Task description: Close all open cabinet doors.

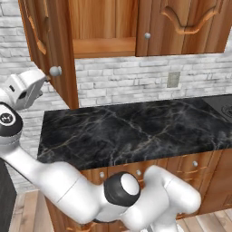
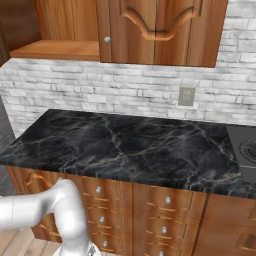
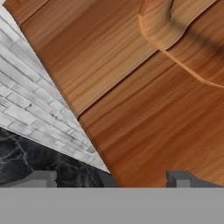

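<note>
The left cabinet door (image 1: 56,50) is reddish-brown wood and stands swung out from the wall cabinet, its round silver knob (image 1: 55,71) near the lower edge. Behind it the cabinet's inside and shelf (image 1: 104,45) lie bare. The right cabinet door (image 1: 181,27) with its arch carving is shut flat; I also see this door (image 2: 160,30) from the other side. My gripper (image 1: 44,81) hovers just left of the open door at knob height. In the hand view the gripper (image 3: 109,179) is open, facing the door's outer face (image 3: 144,96) at close range, with nothing between its fingertips.
A black marble counter (image 1: 136,127) runs below the cabinets, with wooden drawer fronts (image 2: 165,210) under it. A cooktop (image 2: 247,147) sits at the counter's right end. The white brick wall carries an outlet plate (image 1: 173,79).
</note>
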{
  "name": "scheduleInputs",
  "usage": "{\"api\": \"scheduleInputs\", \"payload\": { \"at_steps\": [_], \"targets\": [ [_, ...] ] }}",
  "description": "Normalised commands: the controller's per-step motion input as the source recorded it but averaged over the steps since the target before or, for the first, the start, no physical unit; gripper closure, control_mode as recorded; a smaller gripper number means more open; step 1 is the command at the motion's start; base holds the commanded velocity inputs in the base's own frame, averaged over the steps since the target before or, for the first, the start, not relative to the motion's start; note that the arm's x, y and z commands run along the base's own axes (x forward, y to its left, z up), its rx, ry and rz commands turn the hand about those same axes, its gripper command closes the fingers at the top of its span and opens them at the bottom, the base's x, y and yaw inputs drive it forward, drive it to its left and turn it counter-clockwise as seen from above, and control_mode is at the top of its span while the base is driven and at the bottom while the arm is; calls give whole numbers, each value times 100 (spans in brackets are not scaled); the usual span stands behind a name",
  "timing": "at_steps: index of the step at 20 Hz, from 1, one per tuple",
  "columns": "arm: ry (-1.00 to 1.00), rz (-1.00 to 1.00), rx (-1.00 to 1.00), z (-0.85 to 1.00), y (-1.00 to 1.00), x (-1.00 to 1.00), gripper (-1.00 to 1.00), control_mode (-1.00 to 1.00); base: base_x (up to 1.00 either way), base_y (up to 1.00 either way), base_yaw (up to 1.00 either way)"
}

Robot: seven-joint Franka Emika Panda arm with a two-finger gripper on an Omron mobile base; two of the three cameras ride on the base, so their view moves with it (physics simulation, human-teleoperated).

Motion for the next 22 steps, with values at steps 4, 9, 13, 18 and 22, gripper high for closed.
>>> {"api": "scheduleInputs", "payload": {
  "at_steps": [4,9,13,18,22],
  "targets": [
    [0,2,0,19,-68,18,-100,-100,0,0,0],
    [0,7,1,16,-76,19,-100,-100,0,0,0],
    [0,10,2,13,-79,27,-100,-100,0,0,0],
    [0,14,4,8,-90,31,-100,-100,0,0,0],
    [0,18,7,6,-86,42,-100,-100,0,0,0]
  ]
}}
